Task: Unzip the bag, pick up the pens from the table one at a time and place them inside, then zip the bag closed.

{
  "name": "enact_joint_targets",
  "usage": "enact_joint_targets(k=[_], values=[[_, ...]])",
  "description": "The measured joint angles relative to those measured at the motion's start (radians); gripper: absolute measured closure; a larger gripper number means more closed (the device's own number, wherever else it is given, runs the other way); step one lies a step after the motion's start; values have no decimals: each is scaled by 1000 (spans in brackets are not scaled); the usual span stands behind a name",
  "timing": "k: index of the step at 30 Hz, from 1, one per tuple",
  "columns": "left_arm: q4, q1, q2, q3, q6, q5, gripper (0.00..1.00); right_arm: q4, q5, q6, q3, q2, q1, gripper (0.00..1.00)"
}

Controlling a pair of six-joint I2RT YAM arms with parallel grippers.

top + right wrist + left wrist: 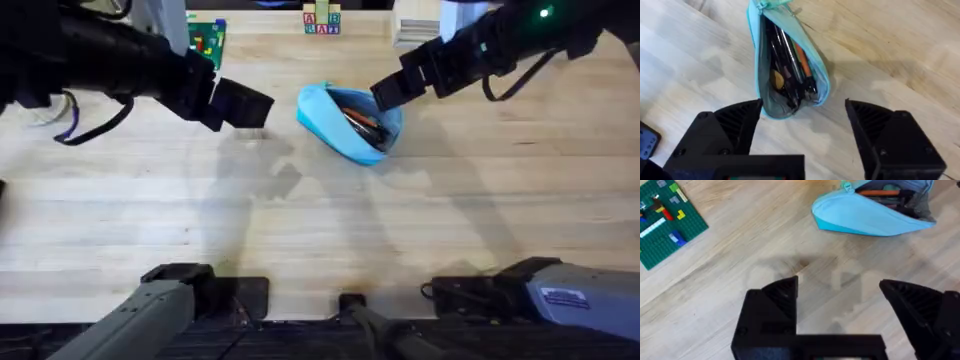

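Nearest the camera, the two arm bases sit at the edge of the surface [320, 250], bare wood running ahead of them with no loose pens that I can spot. Up to the left tool [245, 105]: jaws spread wide, holding nothing, hovering over bare planks, the bag [348, 122] lying well off toward the middle from it. In its own wrist view the left tool [840, 297] looks past its fingers at the bag [872, 212], teal pull [846, 186] showing at one end.

Now the right tool [392, 92]: it hangs right at the bag's far-right end, and its wrist view has the right tool [802, 112] gaping open, empty, just above the bag [787, 75]. The mouth is unzipped and wide, and pens [790, 60] are packed inside, dark barrels with an orange one among them. The pull [761, 5] sits at the end farthest from this tool.

My read: loading looks finished and we're into the zip-up. Next move calls for one tool to pin the fabric while the other pinches that small pull and draws it along the opening; the soft pouch will likely slide or bunch if it isn't held.

Farther off, a green brick plate [205, 40] and letter blocks [322, 20] sit beyond the tools.
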Motion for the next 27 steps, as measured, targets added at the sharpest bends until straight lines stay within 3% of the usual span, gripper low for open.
enact_joint_targets(k=[12, 27], values=[[2, 0, 0, 0, 0, 0, 6, -54, 7, 81, 12, 0, 3, 4], [2, 0, 0, 0, 0, 0, 6, -119, 145, 203, 222, 17, 122, 5]])
